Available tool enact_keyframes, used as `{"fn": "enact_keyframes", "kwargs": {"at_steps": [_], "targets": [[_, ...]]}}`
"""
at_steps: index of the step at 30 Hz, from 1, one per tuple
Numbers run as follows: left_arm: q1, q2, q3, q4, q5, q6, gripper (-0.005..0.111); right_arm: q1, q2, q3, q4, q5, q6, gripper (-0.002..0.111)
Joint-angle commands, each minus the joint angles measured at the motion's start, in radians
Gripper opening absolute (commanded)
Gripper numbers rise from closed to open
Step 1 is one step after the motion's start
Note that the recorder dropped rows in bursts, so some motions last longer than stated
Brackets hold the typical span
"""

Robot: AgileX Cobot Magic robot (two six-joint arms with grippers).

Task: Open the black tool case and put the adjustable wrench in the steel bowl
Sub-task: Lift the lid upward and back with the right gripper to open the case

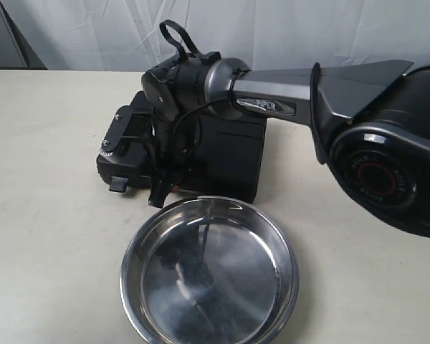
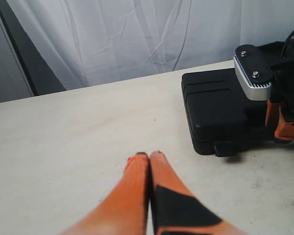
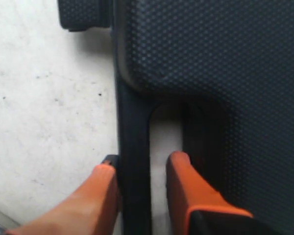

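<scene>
The black tool case point(image 1: 229, 154) lies closed on the table behind the steel bowl point(image 1: 209, 272), which holds nothing. The adjustable wrench is out of view. My right gripper point(image 3: 139, 166) points down at the case's front edge and is open, its orange fingers either side of the case's carry handle point(image 3: 134, 142): one finger touches the bar's outer side, the other stands in the handle opening with a small gap. My left gripper point(image 2: 149, 155) is shut on nothing over bare table, well apart from the case point(image 2: 215, 107).
A black latch tab point(image 1: 118, 185) sticks out of the case's front at its left end. The right arm point(image 1: 358, 122) stretches in from the right above the case. A white curtain point(image 1: 272, 29) hangs behind the pale table point(image 1: 43, 236).
</scene>
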Motion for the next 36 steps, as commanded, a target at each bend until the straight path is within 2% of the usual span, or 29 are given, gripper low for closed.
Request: {"fn": "enact_keyframes", "kwargs": {"at_steps": [1, 2, 23, 36], "targets": [[-0.004, 0.004, -0.002, -0.001, -0.014, -0.004, 0.0, -0.005, -0.015, -0.003, -0.023, -0.01, 0.005, 0.009], [-0.004, 0.004, -0.002, -0.001, -0.014, -0.004, 0.0, -0.005, -0.015, -0.003, -0.024, -0.01, 0.005, -0.001], [-0.004, 0.004, -0.002, -0.001, -0.014, -0.004, 0.0, -0.005, -0.116, -0.003, -0.004, -0.009, 0.005, 0.0], [-0.004, 0.004, -0.002, -0.001, -0.014, -0.004, 0.0, -0.005, -0.031, -0.003, 0.226, 0.07, 0.005, 0.0]]}}
